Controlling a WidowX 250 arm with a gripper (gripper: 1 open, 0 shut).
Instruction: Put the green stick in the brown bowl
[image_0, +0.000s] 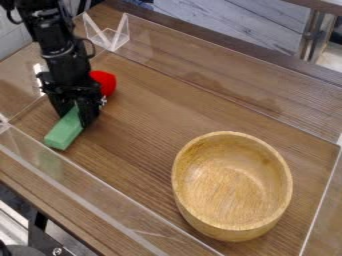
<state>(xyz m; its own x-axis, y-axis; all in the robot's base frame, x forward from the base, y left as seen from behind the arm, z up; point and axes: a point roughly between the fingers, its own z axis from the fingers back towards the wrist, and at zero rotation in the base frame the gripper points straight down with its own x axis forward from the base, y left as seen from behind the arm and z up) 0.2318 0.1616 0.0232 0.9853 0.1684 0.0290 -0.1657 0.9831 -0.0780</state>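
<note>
The green stick (60, 133) lies flat on the wooden table at the left, one end pointing toward the front edge. My gripper (71, 118) points straight down over the stick's far end. Its black fingers (90, 112) are closed against the stick's sides, and that end is partly hidden between them. The stick still rests on the table. The brown bowl (235, 137) stands empty at the right front, well apart from the gripper.
A round red toy (104, 84) sits just behind and right of the gripper, close to the arm. Low clear plastic walls (80, 185) border the table, and a clear bracket (114, 35) stands at the back left.
</note>
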